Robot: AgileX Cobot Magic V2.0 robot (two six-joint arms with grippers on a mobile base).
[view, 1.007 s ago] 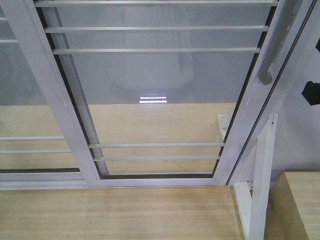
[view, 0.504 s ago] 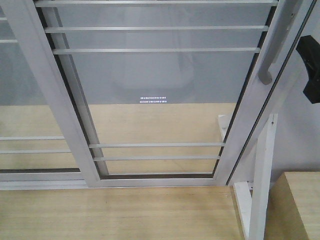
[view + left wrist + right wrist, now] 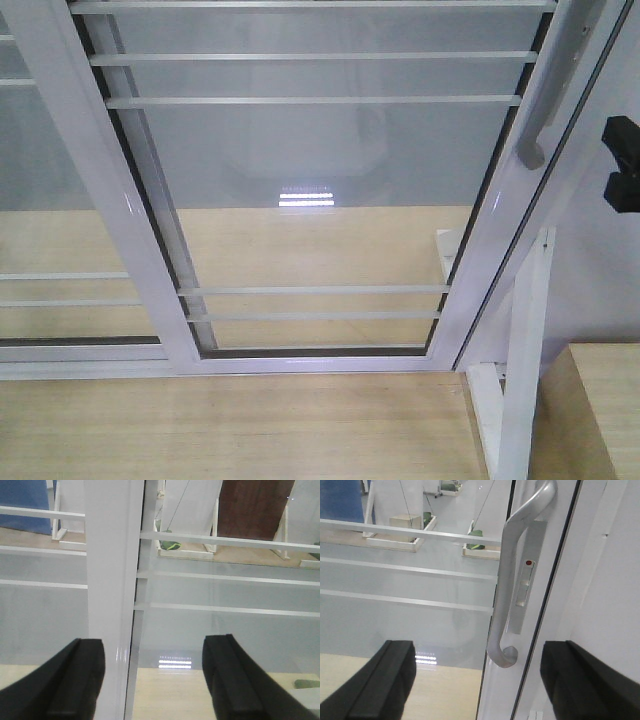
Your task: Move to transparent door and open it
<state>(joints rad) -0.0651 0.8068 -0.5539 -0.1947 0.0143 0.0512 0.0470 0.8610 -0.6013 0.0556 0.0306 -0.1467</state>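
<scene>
The transparent door (image 3: pixel 320 150) fills the front view, clear glass with thin white bars in a glossy white frame. Its curved grey handle (image 3: pixel 545 100) runs down the right stile. My right gripper (image 3: pixel 622 165) shows as a black shape at the right edge, just right of the handle. In the right wrist view the right gripper (image 3: pixel 480 680) is open and the handle (image 3: pixel 512 580) stands ahead between its fingers, untouched. My left gripper (image 3: pixel 152 680) is open in front of the glass (image 3: pixel 225 630), with a white frame stile (image 3: pixel 110 580) by its left finger (image 3: pixel 65 680).
A white stand post (image 3: pixel 525 350) rises right of the door's lower corner. A light wooden box top (image 3: pixel 600 410) sits at the bottom right. Pale wood floor (image 3: pixel 230 430) lies before the door track. A barred glass panel (image 3: pixel 50 180) continues to the left.
In the front view my right gripper rose beside the handle half a second ago and has now dropped back a little. The door has not moved.
</scene>
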